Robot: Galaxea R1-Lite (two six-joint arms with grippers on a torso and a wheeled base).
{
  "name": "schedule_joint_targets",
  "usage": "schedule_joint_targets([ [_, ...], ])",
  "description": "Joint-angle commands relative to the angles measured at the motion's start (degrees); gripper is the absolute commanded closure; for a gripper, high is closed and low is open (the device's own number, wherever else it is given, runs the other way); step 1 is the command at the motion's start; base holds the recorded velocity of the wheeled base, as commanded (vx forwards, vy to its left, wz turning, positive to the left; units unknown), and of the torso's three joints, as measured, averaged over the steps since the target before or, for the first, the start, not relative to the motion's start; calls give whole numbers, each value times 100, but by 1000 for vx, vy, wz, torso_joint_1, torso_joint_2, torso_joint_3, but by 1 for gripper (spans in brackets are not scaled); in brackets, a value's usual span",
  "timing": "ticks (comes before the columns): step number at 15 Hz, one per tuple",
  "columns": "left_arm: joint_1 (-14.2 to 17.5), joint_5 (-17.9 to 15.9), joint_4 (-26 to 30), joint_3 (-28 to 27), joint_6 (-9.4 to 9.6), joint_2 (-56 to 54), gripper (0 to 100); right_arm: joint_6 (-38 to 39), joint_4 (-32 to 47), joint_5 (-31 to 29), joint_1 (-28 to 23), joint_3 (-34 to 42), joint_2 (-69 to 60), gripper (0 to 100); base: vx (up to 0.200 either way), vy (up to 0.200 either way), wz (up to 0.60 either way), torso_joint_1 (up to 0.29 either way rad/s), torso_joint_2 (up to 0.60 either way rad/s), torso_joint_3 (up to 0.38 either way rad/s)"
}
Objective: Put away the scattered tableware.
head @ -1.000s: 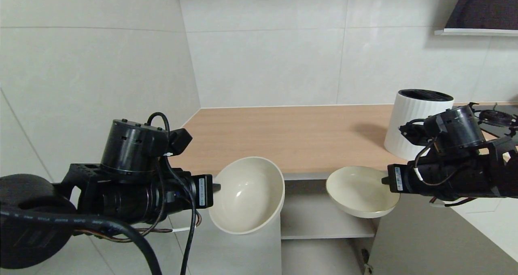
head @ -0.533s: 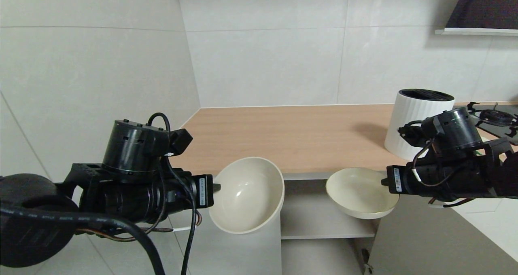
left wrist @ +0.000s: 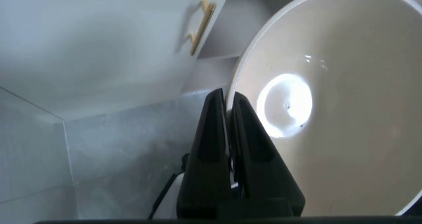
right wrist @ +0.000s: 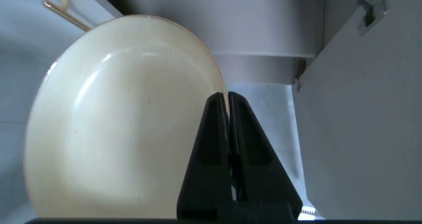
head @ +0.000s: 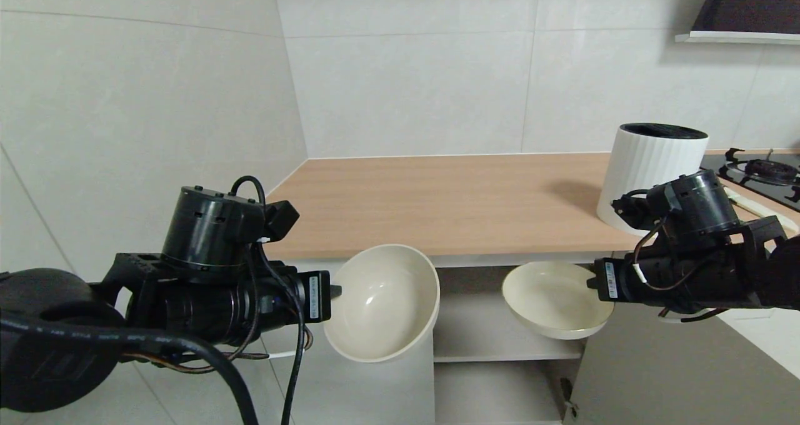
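Observation:
My left gripper [head: 335, 291] is shut on the rim of a cream bowl [head: 381, 301], held tilted in the air below the counter's front edge. In the left wrist view the fingers [left wrist: 229, 122] pinch the bowl's [left wrist: 330, 99] rim. My right gripper [head: 590, 281] is shut on the rim of a cream plate [head: 556, 298], held nearly level in front of the open cabinet. The right wrist view has the fingers [right wrist: 227, 118] clamped on the plate's [right wrist: 125, 118] edge.
A wooden counter [head: 450, 200] runs along the tiled wall. A white ribbed container [head: 656, 162] stands at its right, beside a gas hob [head: 759, 172]. Below the counter an open cabinet shows a shelf [head: 481, 344], with its door [head: 656, 375] swung open at the right.
The whole head view has shifted, with the counter now seen slightly higher, so the camera moved. Bowl and plate stay held in the same grips.

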Motion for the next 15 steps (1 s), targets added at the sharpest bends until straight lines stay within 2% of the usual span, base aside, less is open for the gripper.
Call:
schedule_joint_targets([
  [1,-1,1,-3,-6,-1,24,100,-51,-8,1,8,17,46,100,0,0,0,-188,466,256],
  [15,-1,1,-3,-15,-1,50,100,-78,-8,1,16,17,99,100,0,0,0,-169,461,294],
])
